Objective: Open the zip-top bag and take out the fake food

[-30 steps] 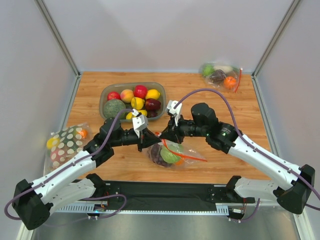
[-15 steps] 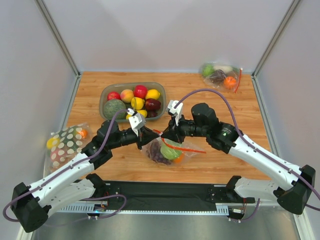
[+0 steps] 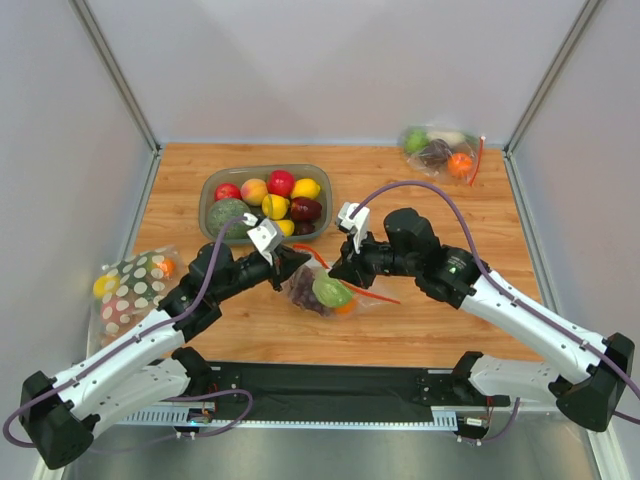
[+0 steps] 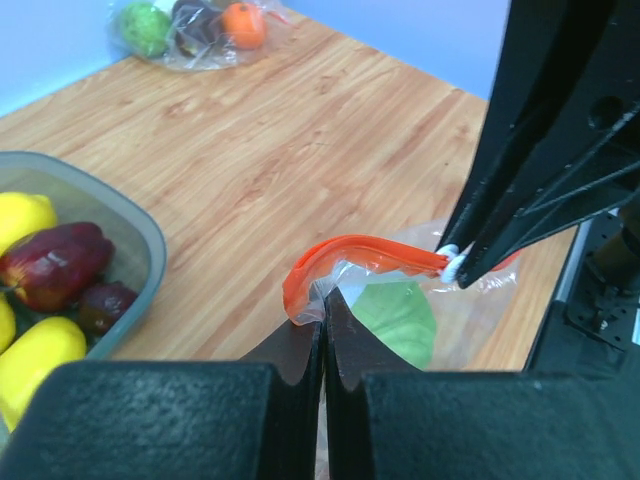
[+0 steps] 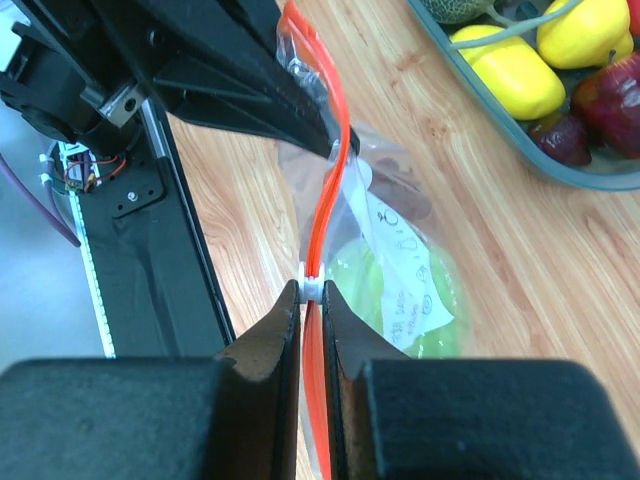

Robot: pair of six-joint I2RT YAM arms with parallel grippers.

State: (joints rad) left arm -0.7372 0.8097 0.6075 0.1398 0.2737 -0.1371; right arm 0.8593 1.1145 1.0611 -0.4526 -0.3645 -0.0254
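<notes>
the only drawings in sight are on a white paper slip (image 5: 402,265) inside the clear crinkly plastic zip-top bag (image 5: 385,170) with the orange-red zip strip. it shows at the centre of the right wrist view, where it lies against the light green round plastic fruit (image 5: 350,285). the slip carries a few small dark outline drawings, too small and blurred to make out. nothing can be read in any view.
</notes>
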